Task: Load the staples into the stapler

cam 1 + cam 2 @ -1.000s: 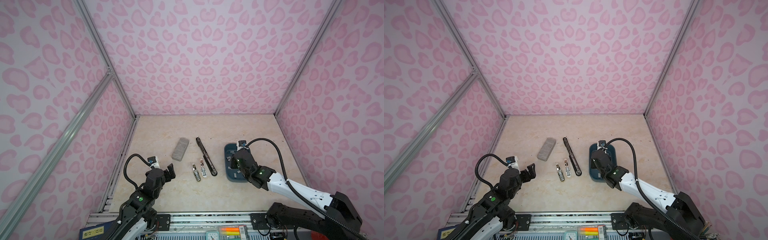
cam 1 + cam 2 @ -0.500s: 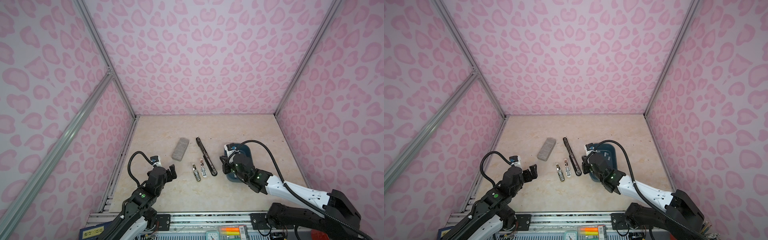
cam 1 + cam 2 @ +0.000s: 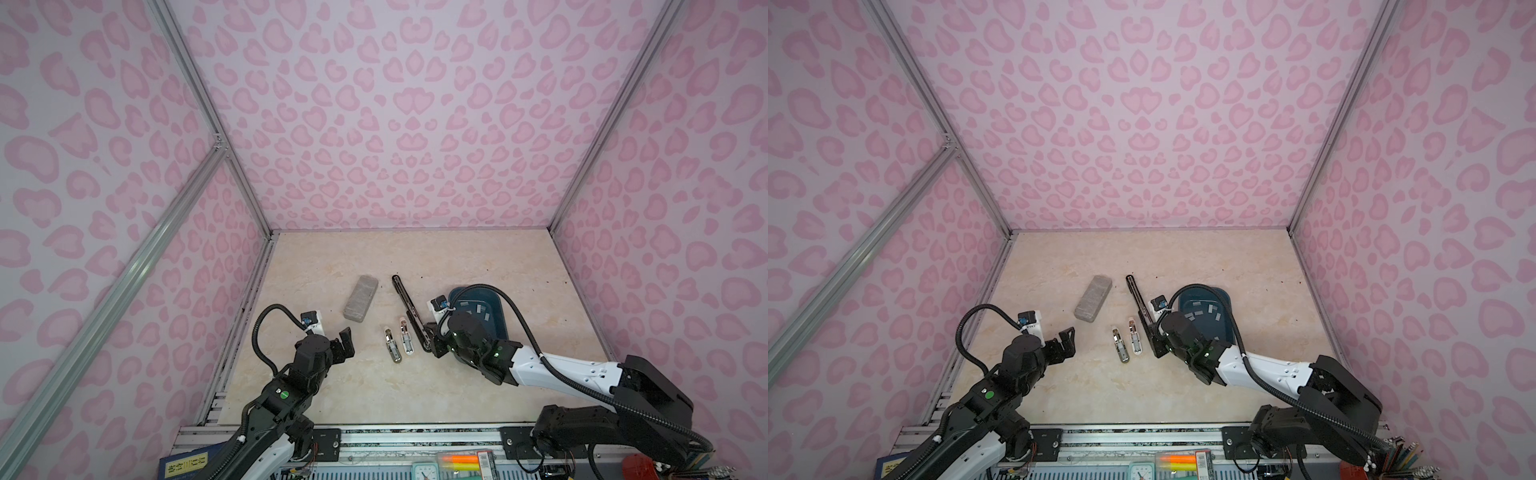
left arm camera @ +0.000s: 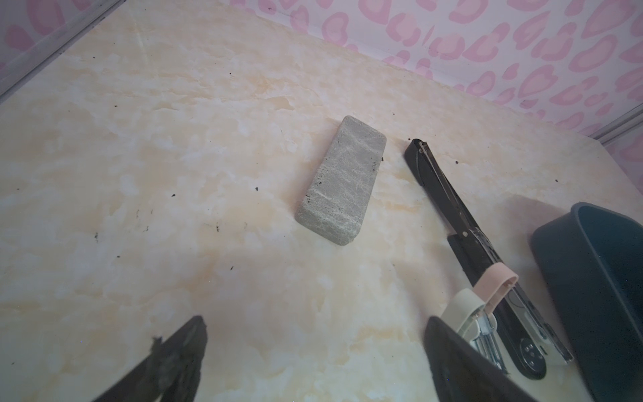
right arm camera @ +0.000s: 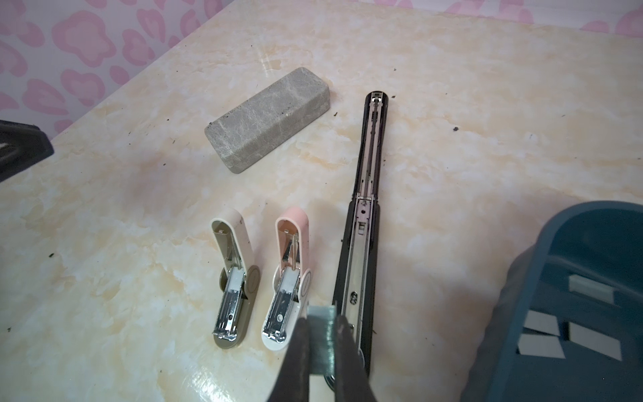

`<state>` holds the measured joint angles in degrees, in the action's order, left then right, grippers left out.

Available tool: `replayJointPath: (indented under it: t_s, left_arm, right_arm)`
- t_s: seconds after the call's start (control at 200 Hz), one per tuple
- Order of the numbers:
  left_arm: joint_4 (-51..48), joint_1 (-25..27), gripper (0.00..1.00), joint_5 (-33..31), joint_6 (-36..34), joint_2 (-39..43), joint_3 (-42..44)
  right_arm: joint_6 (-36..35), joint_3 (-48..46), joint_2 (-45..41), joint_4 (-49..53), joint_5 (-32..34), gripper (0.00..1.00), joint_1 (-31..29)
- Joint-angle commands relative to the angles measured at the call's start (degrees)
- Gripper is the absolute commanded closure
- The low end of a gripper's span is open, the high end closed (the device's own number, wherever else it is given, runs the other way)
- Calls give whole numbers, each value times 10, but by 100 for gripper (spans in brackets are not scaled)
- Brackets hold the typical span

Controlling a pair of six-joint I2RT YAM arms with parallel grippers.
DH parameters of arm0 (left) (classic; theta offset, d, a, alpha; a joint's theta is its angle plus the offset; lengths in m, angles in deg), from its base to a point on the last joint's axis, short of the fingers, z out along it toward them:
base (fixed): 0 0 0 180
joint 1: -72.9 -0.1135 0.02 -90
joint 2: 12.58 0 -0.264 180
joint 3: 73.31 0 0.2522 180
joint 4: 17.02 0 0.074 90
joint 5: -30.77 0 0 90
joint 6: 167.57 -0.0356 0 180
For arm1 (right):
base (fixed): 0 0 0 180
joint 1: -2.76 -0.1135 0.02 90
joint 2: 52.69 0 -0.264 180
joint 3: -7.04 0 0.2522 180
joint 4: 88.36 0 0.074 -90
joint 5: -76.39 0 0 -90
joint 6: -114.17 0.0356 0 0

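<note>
Where right fingers (image 5: 298,355) pinch, staple strip (image 5: 322,332) lies between.

— What carries everything here?
— A pale marbled table (image 3: 478,257), filling the lower middle in both top views; dark specks (image 4: 256,189) dot it.
— And what lies on it?
— Left of centre, a grey speckled block (image 3: 360,298); right of that, a long black stapler (image 3: 405,299), opened flat and running diagonally; below the block, side by side and also open, a cream small stapler (image 3: 392,345) and a pink small stapler (image 3: 406,337); further right, near the black stapler, a dark blue tray (image 3: 498,309).
</note>
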<state>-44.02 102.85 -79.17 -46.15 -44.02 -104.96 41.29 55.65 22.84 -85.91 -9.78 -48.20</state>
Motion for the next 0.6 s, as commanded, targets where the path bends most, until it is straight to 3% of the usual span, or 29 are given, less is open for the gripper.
replayJointPath:
  t_s: [0.0, 0.595]
  left_arm:
    - [17, -1, 1, -5, 0, 3, 2]
    - [15, 0, 1, -5, 1, 6, 3]
  right_arm:
    - [-3, -7, -3, -15, 14, 92, -1]
    - [-25, 10, 19, -7, 11, 93, -3]
